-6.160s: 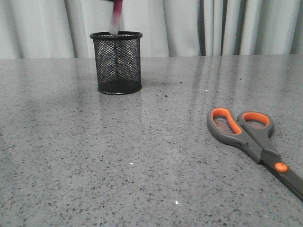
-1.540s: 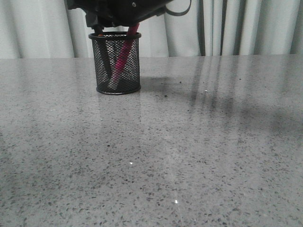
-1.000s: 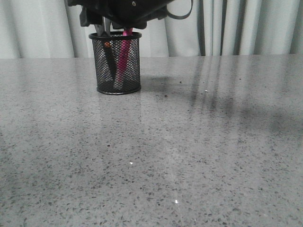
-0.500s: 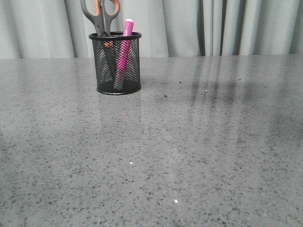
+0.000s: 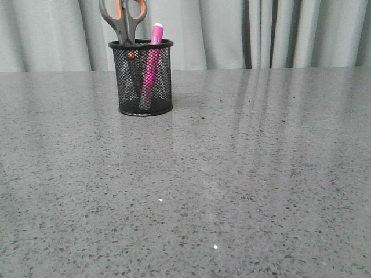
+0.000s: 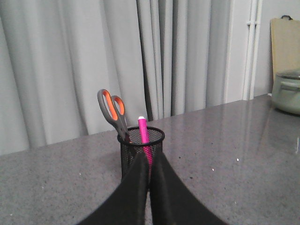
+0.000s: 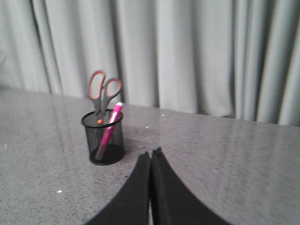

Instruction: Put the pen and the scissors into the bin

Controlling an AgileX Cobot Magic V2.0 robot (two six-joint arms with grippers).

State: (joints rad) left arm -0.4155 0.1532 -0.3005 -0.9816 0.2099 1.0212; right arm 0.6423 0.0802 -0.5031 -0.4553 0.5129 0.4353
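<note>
mesh pen cup [image 5: 141,78]: one, on the table [image 5: 232,174]
pink pen [image 5: 152,63]: one
scissors [image 5: 123,20]: one pair
green pot [image 6: 287,91]: one

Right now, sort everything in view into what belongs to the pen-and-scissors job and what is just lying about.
Part of the job:
- pen, standing tilted in the bin
- scissors, blades down in the bin, handles above the rim
- bin, on the table

Just there:
- pale green pot at the table's edge, left wrist view
- grey curtains behind
</note>
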